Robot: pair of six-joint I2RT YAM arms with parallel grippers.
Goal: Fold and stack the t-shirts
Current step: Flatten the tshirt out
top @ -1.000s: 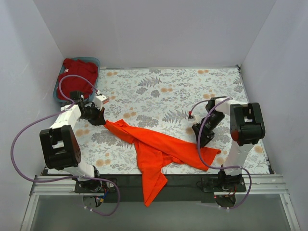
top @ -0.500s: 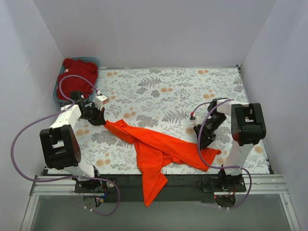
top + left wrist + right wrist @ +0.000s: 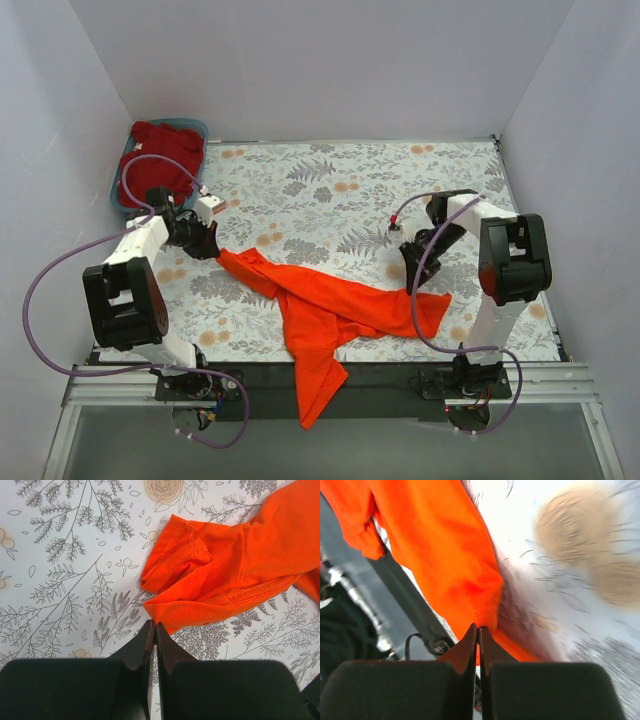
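Note:
The bright orange-red t-shirt (image 3: pixel 330 305) lies crumpled across the near half of the table, with one end hanging over the front edge. My left gripper (image 3: pixel 213 250) is shut on the shirt's left corner; in the left wrist view its jaws (image 3: pixel 153 625) pinch the tip of the cloth (image 3: pixel 225 570). On the shirt's right edge my right gripper (image 3: pixel 413 285) is shut, and the right wrist view shows its closed tips (image 3: pixel 477 628) biting a raised fold of the orange cloth (image 3: pixel 435 545). The darker crimson t-shirt (image 3: pixel 158 160) is bunched in the bin at the back left.
The blue plastic bin (image 3: pixel 203 135) stands in the back left corner, on the floral tablecloth (image 3: pixel 360 190). White walls close in the table on three sides. Purple cables loop from both arms. The black front rail (image 3: pixel 400 355) runs below the shirt.
My right gripper has closed on the shirt's right edge and pulled it slightly back, shifting that corner. The left gripper has stayed shut on the left corner.

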